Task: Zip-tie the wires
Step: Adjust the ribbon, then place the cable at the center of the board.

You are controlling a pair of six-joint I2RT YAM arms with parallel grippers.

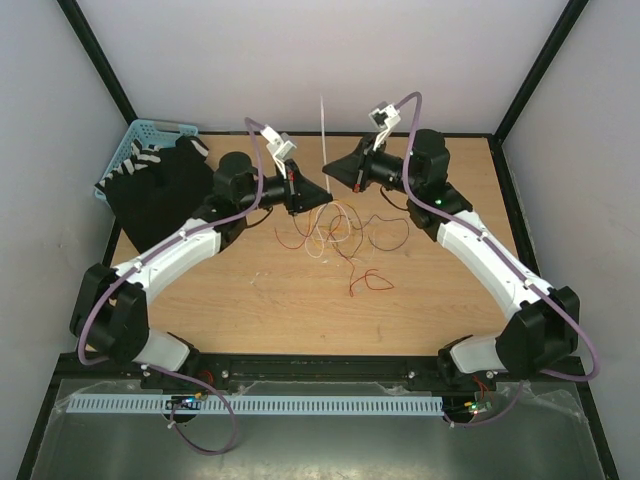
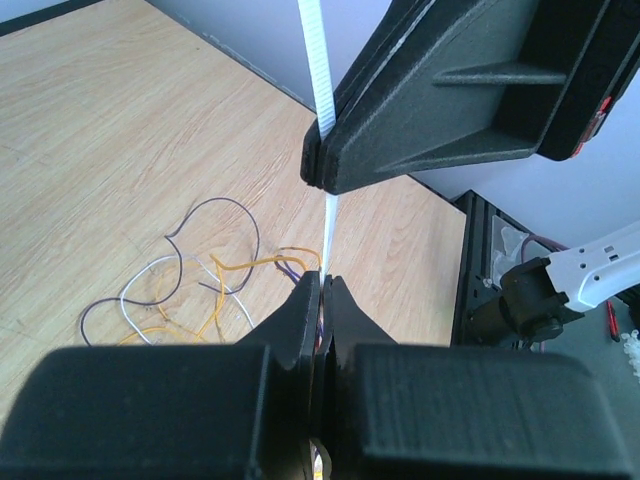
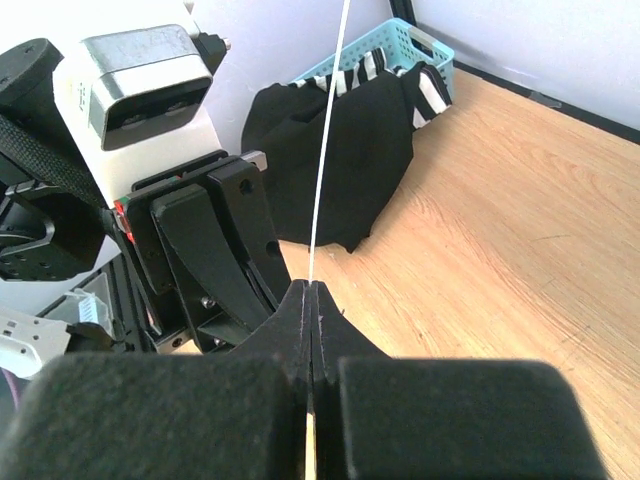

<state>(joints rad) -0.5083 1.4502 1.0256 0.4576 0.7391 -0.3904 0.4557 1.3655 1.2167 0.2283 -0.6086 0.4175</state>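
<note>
The zip tie (image 1: pixel 322 130) is a thin white strip standing upright above the table's middle. My right gripper (image 1: pixel 327 168) is shut on it; in the right wrist view the strip (image 3: pixel 325 150) rises from the closed tips (image 3: pixel 311 287). My left gripper (image 1: pixel 321 197) sits just below, also shut. In the left wrist view the strip (image 2: pixel 328 225) leaves its closed tips (image 2: pixel 324 278), and coloured strands show between its jaws. The wires (image 1: pixel 338 232) trail from there in red, orange and whitish loops over the wood (image 2: pixel 262 261).
A black cloth (image 1: pixel 165 190) lies at the left, spilling from a light-blue basket (image 1: pixel 150 130) in the back-left corner; both show in the right wrist view (image 3: pixel 340 150). A small red wire loop (image 1: pixel 372 282) lies apart nearer the front. A white slotted strip (image 1: pixel 300 405) runs along the near edge.
</note>
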